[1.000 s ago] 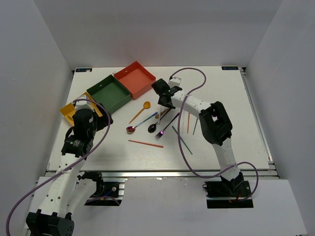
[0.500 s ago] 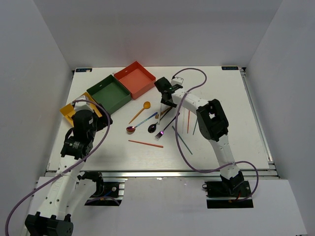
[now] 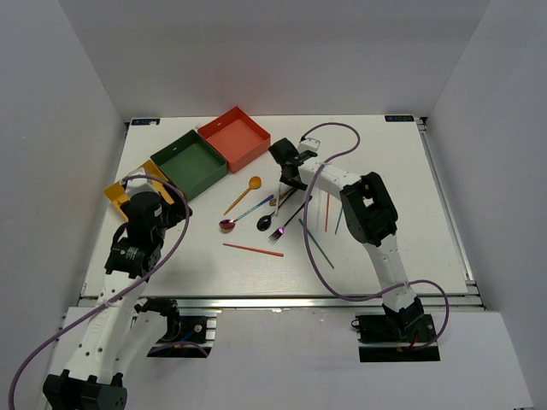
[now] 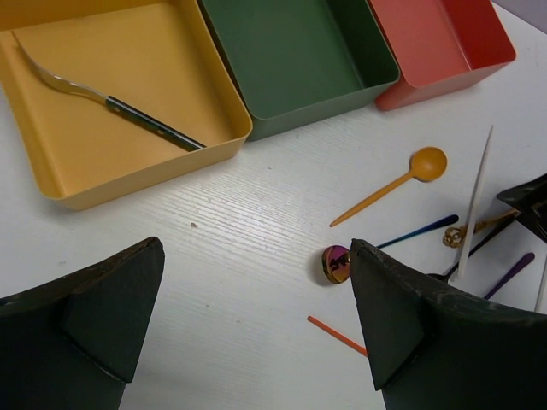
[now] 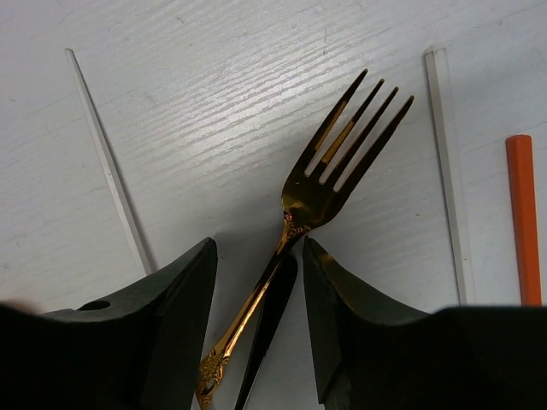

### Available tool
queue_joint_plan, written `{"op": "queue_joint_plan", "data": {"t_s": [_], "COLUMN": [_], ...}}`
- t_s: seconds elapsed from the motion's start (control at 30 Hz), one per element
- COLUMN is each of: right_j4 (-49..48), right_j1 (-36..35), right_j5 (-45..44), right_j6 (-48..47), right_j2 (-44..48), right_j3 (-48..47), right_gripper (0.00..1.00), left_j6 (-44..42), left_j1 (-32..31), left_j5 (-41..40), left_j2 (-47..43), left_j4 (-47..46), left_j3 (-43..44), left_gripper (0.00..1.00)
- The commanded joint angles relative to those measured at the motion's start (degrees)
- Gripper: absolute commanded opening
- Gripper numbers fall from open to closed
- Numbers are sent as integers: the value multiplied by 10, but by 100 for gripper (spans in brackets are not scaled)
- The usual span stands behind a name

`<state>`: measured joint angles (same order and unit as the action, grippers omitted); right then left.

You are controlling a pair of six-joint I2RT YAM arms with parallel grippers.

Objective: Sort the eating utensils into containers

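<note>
Fork (image 5: pixel 320 184) handle shadowed between spread right fingers (image 5: pixel 171 325); black utensil (image 5: pixel 273 299) cut off.

The right fingers (image 5: pixel 162 342) have narrowed slightly and shifted over the gold fork (image 5: pixel 320 184).

We see a white booth around 1 pale tabletop (image 3: pixel 427 188).

We count 3 plain white walls: the back wall (image 3: pixel 273 60), the left wall (image 3: pixel 51 128) and the right wall (image 3: pixel 504 128), all matte and unmarked. Up close, we make out a fine wood-like grain running across the tabletop's white surface. An aluminium rail (image 3: pixel 273 301) runs along its near edge, and a second rail (image 3: pixel 449 213) follows its right side. We spot 2 small dark brackets at the far corners, 1 on the left (image 3: pixel 143 122) and 1 on the right (image 3: pixel 400 119). Below the near edge lies a lower white surface (image 3: pixel 282 367). The light is even and soft, and the shadows we see are faint.
</note>
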<state>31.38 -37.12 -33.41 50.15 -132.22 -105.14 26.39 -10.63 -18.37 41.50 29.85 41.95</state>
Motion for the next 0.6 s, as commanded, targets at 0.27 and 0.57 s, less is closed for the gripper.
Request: {"op": "queue_joint_plan", "data": {"t_s": [0.27, 0.57], "right_j4": [-83, -138], "right_j1": [11, 11], "right_j5": [61, 103], "right_j6": [-2, -12], "right_j2": [43, 77], "right_j3": [79, 153], "right_gripper": [55, 72], "left_j6": [41, 81], "left_j1": [-2, -3], "left_j5": [-126, -248], "left_j2": [-2, -9], "left_j4": [37, 44], "left_j3": [26, 32], "left_gripper": [98, 98]}}
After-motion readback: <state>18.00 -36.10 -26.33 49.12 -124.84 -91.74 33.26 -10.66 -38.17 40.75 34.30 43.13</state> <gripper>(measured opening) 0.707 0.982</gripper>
